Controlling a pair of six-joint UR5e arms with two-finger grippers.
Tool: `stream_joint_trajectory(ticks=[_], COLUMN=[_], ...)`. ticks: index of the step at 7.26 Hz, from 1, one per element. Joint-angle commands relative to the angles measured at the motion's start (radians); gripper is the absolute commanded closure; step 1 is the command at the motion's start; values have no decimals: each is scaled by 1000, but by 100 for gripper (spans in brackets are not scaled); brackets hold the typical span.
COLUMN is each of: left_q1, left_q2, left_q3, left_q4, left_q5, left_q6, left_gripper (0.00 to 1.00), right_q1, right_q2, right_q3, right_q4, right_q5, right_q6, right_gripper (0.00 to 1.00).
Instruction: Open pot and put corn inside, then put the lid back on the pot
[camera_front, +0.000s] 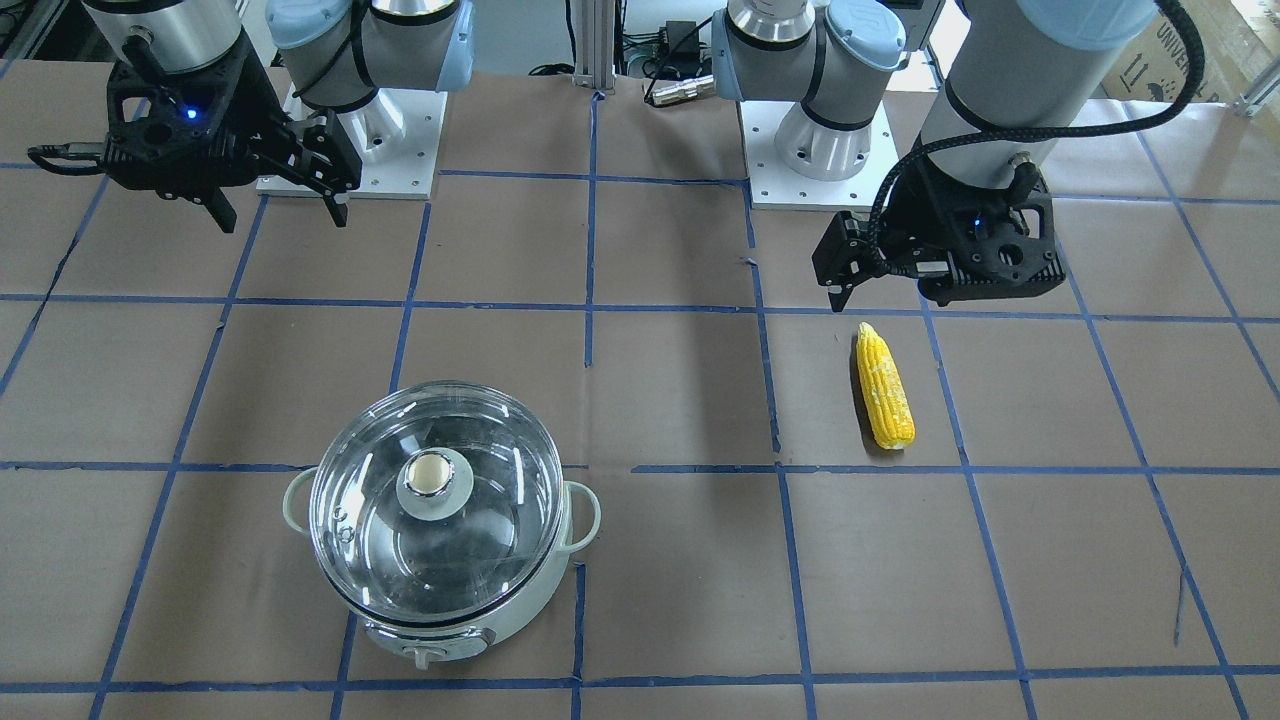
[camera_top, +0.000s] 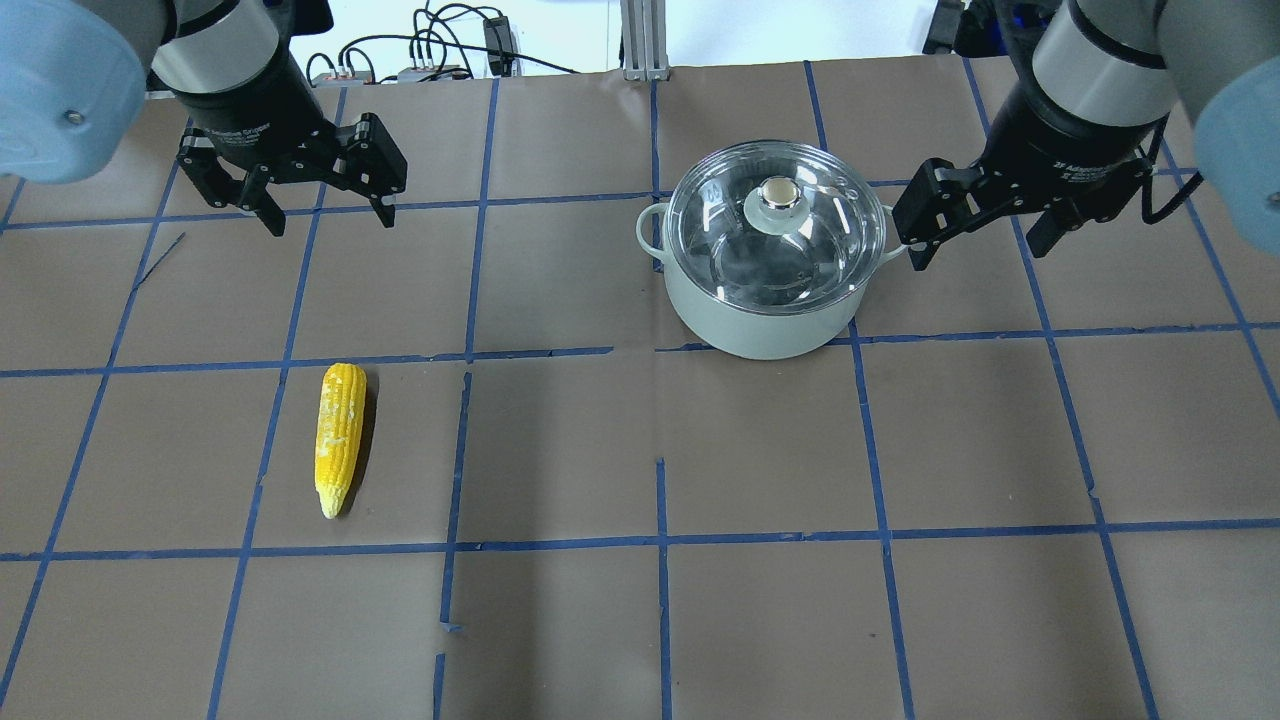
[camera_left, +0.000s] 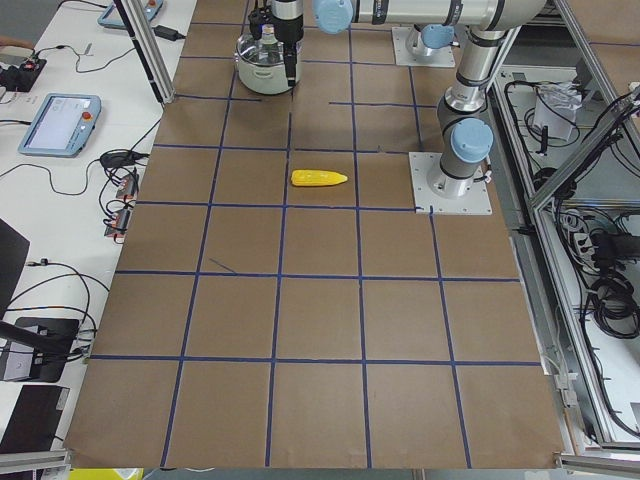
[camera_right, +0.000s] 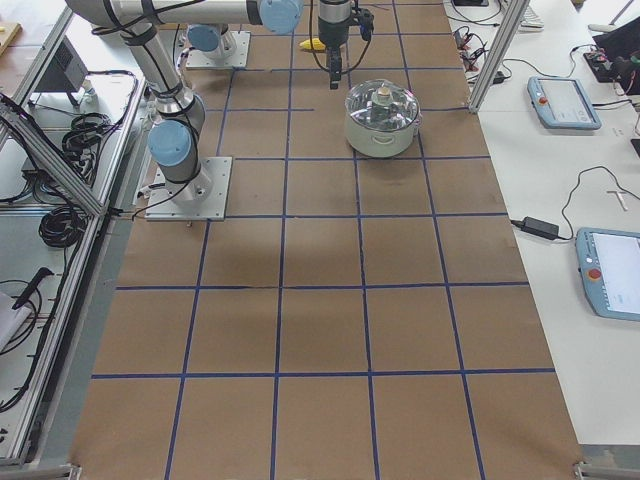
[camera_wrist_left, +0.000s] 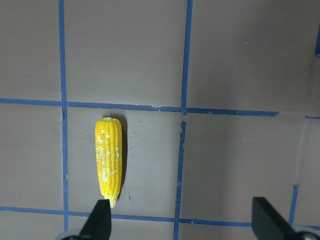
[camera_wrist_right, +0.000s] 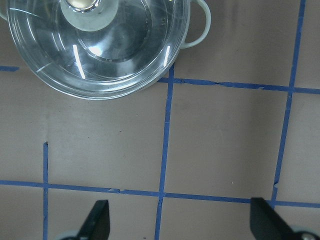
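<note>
The pot stands on the table's right half with the glass lid shut on it; it also shows in the front view. The corn lies flat on the left half, tapered tip toward the robot, and shows in the front view and the left wrist view. My left gripper hangs open and empty above the table beside the corn. My right gripper is open and empty, raised just right of the pot's right handle. The right wrist view shows the lid at its top edge.
The table is covered in brown paper with a blue tape grid. Both arm bases sit on white plates at the robot's edge. Cables and connectors lie beyond the far edge.
</note>
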Motion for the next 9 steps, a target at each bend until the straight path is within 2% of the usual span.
stream_joint_trajectory(ticks=[1,4,5,7,9], left_q1=[0,-2,-3,-3,-3], left_q2=[-1,7,1,11,0], left_q3=[1,-12,-15,-11,-16], left_q4=[0,2,2,2,3], left_q5=[0,-2,0,-2,0], left_q6=[0,0,0,0,0], left_gripper=[0,0,0,0,0], right_q1=[0,32,63,142,153], right_q2=[0,55,89,214,320], right_q3=[4,-21,-21,-21,-21], right_q4=[-3,-44,-95,-283,-417], right_q5=[4,2,4,4,1], right_q6=[1,55,63,84,83], right_gripper=[0,0,0,0,0])
